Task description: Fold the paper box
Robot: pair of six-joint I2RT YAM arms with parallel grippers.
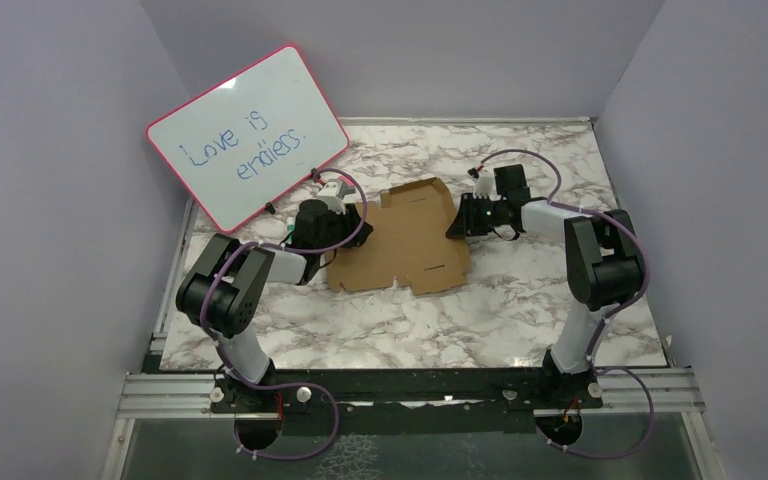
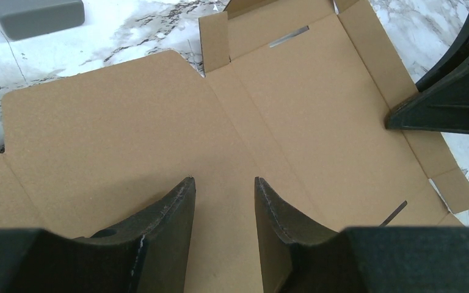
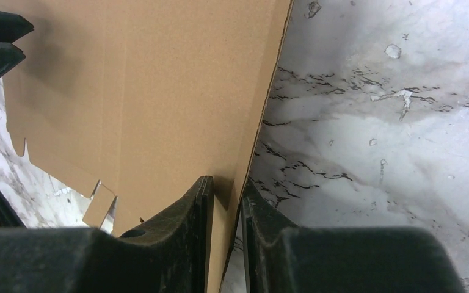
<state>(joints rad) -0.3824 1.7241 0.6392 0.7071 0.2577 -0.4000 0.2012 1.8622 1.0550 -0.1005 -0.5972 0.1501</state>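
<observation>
Marbled bench (image 1: 520, 320) bears a flat, notched paper box (image 1: 400, 240); we see the right end effector (image 3: 226, 182) part open around its edge, the left end effector (image 2: 223, 180) half-open, empty.

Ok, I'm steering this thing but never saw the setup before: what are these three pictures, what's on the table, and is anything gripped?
These are two robot arms, the left arm and the right arm, bolted at the near edge of a marble table. The wide picture comes from a fixed camera above and behind them. The other two come from a camera on each wrist, so the dark prongs at the bottom are that arm's own claw. Between the arms lies the paper box, not yet folded: a brown cardboard sheet with flaps. A pink-rimmed whiteboard stands at the back left. The left claw is open over the sheet, gripping nothing. The right claw straddles the sheet's right edge, not yet closed, one finger on each side.
</observation>
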